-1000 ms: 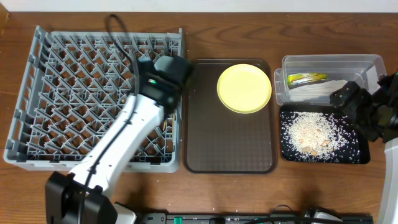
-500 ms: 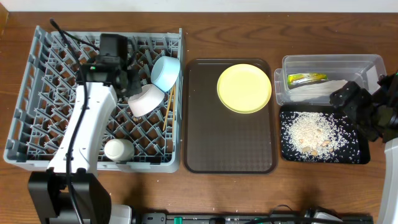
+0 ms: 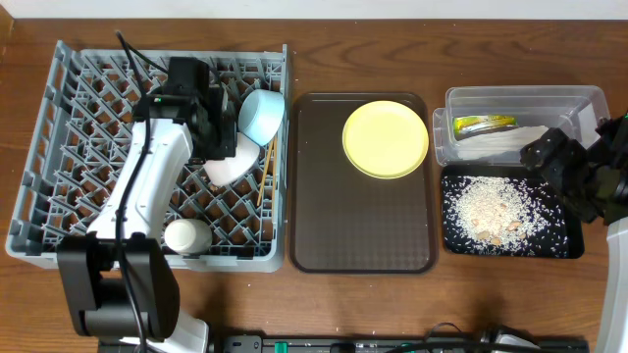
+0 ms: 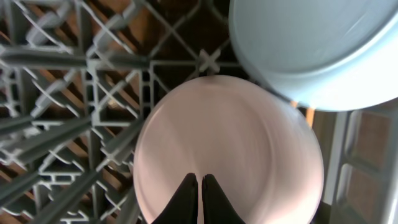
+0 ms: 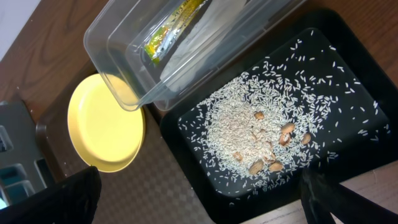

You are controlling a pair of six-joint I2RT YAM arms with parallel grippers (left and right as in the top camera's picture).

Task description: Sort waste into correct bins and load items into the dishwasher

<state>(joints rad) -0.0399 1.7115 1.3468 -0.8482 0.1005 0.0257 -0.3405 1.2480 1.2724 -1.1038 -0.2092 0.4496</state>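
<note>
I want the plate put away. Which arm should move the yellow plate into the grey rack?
Probably left: the left fingers hover over the grey dish rack, beside the brown tray holding the yellow plate. The right fingers are open but over the black tray, far from the rack.

My left arm [image 3: 147, 191] wears a smooth white shell between black joint housings, with a tiny green light [image 3: 156, 99] and a black cable [image 3: 135, 54] looping off it. My left end effector [image 4: 199, 194] has two slim black fingers [image 4: 189, 200]. My right arm [image 3: 589, 181] is blocky and black.

Wood table [image 3: 373, 306] w/ grey rack [image 3: 86, 129], brown tray [image 3: 363, 226], clear tub [image 3: 520, 95], black tray [image 3: 567, 241].
</note>
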